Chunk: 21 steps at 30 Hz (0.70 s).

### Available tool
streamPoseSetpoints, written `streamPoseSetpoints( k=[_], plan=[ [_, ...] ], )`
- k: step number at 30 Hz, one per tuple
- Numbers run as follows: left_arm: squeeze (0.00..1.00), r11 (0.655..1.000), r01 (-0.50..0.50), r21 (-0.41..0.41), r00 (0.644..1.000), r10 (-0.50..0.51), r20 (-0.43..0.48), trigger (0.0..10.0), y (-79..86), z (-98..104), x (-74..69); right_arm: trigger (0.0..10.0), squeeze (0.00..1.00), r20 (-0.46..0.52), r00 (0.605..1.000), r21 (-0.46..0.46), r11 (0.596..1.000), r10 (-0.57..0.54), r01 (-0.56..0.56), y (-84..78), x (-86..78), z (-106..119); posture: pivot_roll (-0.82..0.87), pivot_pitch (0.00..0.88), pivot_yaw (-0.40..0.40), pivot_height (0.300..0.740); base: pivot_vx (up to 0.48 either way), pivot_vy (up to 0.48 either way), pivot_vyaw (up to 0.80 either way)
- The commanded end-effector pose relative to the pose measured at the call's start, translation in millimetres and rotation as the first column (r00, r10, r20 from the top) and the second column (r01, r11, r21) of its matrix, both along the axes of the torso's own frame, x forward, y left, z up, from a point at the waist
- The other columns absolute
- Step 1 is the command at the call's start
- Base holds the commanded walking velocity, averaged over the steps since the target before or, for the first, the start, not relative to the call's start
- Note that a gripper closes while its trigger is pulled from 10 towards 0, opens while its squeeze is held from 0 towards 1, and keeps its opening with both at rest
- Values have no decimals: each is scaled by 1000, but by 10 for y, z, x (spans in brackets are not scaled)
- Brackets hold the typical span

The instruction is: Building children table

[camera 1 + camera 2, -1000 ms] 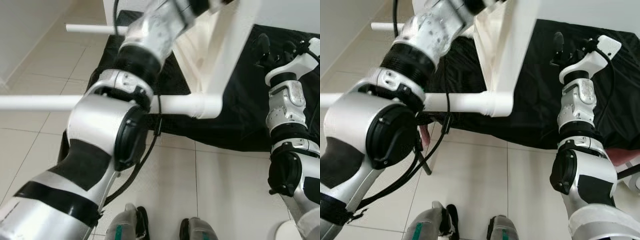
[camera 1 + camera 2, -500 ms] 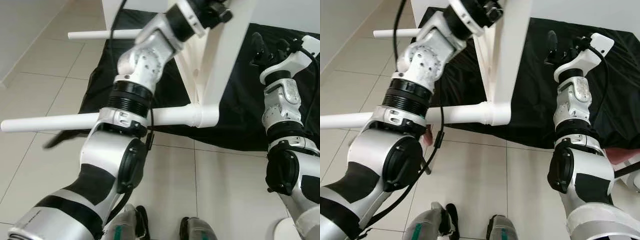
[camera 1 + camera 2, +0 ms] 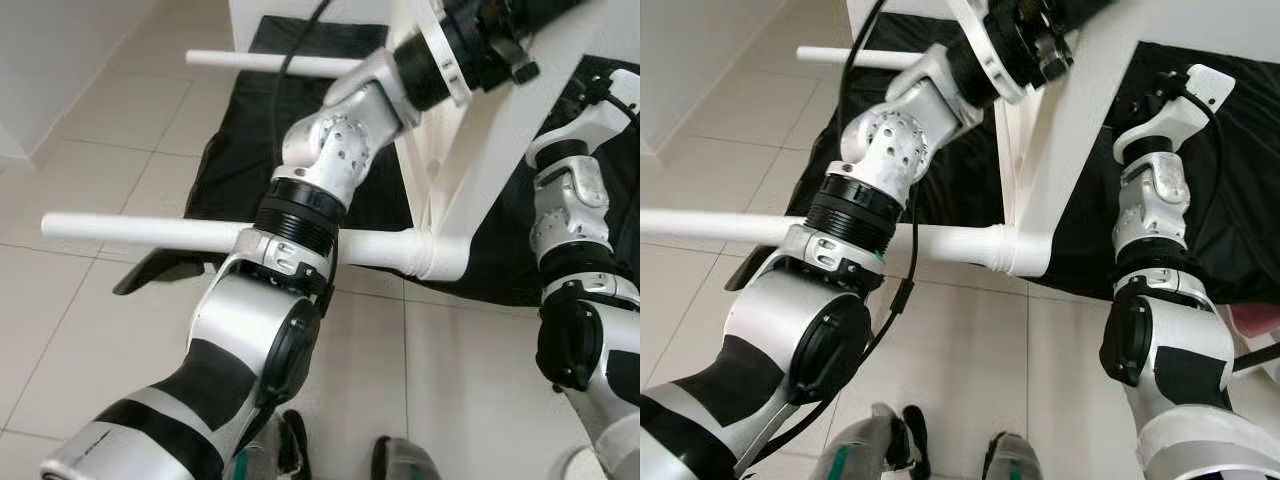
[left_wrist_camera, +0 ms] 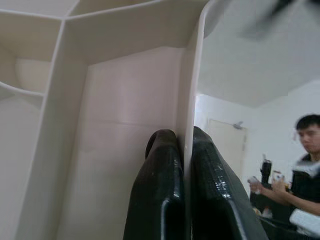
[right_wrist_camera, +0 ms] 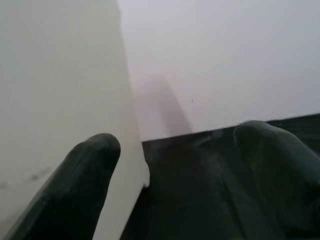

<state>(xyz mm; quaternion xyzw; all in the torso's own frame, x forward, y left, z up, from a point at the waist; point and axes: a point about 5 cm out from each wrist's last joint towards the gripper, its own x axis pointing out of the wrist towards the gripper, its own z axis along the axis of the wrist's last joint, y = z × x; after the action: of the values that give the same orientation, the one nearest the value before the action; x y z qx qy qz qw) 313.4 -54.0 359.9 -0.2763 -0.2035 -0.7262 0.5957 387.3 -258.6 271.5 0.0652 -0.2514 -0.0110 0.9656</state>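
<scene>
A white children's table [image 3: 505,150] stands tipped on edge over a black mat [image 3: 240,150]. One round white leg [image 3: 150,232] points to my left, and a second leg [image 3: 260,62] lies farther back. My left gripper [image 4: 184,137] is shut on the thin rim [image 4: 192,75] of the tabletop, high at the back. The ribbed underside of the table fills the space beside it. My right gripper [image 5: 175,145] is open, held beside the flat white panel [image 5: 60,75] above the mat. Its fingers are hidden behind the tilted panel in the eye views.
Pale tiled floor [image 3: 90,330] stretches to my left and front, with a white wall [image 3: 60,60] at the far left. My feet [image 3: 890,450] stand just short of the mat. A person [image 4: 305,165] stands in the room beyond the table.
My left arm has drawn back toward me and to the right, still holding the rim. The table panel has swung right and now covers the right gripper's fingers. The near leg has shifted right.
</scene>
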Motion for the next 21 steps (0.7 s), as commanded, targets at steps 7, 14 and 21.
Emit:
streamPoseSetpoints(
  k=[7,14,21],
  plan=[
    [0,991,16,136,988,5,-152,10000,-238,-641,-40,10000,0,-6,1000,-6,1000,11,-11,18,0,-31,-126,119,6,740,0,0,0],
    [1000,978,-50,204,980,87,-177,10000,-161,-807,36,10000,0,-11,1000,-5,1000,27,-27,86,27,-37,-104,115,0,740,0,0,0],
    [1000,935,-160,316,965,215,-150,10000,-7,-1030,156,10000,0,-16,999,-3,999,47,-47,155,41,-73,-88,106,-2,740,0,0,0]
  ],
)
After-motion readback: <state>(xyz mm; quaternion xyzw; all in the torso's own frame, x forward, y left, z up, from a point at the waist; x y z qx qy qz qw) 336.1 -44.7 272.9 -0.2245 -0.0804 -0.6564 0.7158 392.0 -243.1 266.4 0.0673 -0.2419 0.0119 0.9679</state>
